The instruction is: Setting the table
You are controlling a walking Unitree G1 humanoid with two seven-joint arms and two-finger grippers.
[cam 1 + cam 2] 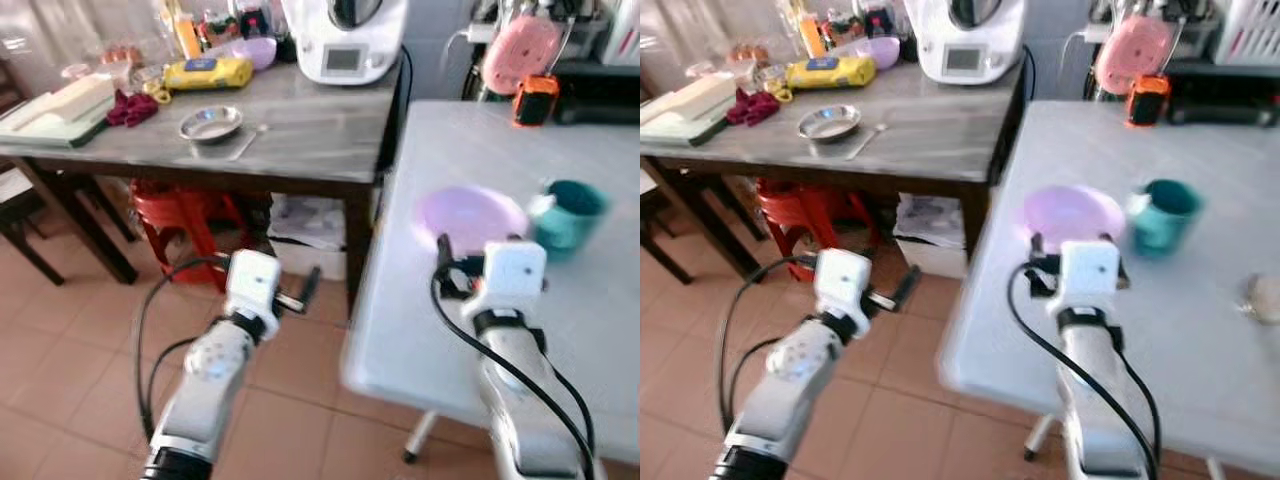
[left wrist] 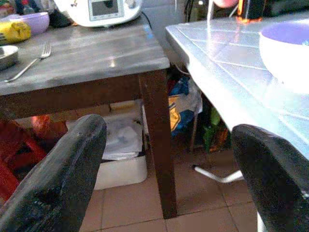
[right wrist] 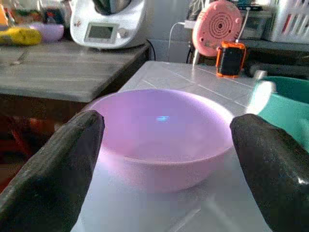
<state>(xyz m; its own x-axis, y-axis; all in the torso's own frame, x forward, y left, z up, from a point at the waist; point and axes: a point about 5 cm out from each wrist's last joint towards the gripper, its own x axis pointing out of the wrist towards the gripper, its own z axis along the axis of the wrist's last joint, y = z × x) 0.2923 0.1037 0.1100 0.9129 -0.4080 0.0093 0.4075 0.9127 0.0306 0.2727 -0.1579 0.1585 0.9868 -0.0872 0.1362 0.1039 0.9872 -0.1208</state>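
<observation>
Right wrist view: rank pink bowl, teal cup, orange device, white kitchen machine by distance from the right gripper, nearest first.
From the right gripper:
1. Pink bowl, directly ahead between the open fingers.
2. Teal cup, beside the bowl on the white table.
3. Orange device, at the table's far edge.
4. White kitchen machine, on the grey table.

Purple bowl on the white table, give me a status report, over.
Right tool open, lined up just short of purple bowl, not touching. Left tool open, empty, over the floor. Teal cup close beside the bowl, right side.
</observation>
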